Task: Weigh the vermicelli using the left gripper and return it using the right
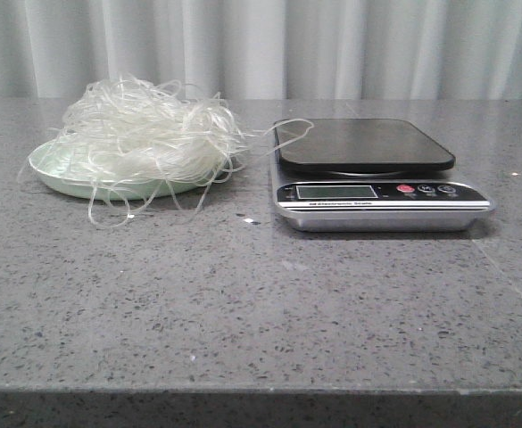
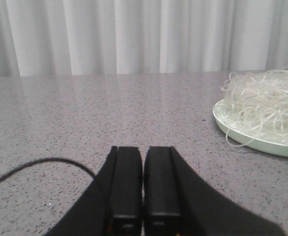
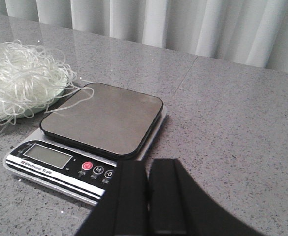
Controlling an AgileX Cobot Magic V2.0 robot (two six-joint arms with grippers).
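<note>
The vermicelli is a bushy heap of thin whitish strands on a pale green plate at the left of the table. It also shows in the left wrist view and the right wrist view. A few strands reach the black platform of the electronic scale, which stands empty to the plate's right. Neither gripper shows in the front view. My left gripper is shut and empty, well to the left of the plate. My right gripper is shut and empty, near the scale's front right corner.
The grey speckled table ends at a front edge near the camera. A pale curtain hangs behind it. A thin black cable curves beside my left gripper. The scale's display and red button face the front.
</note>
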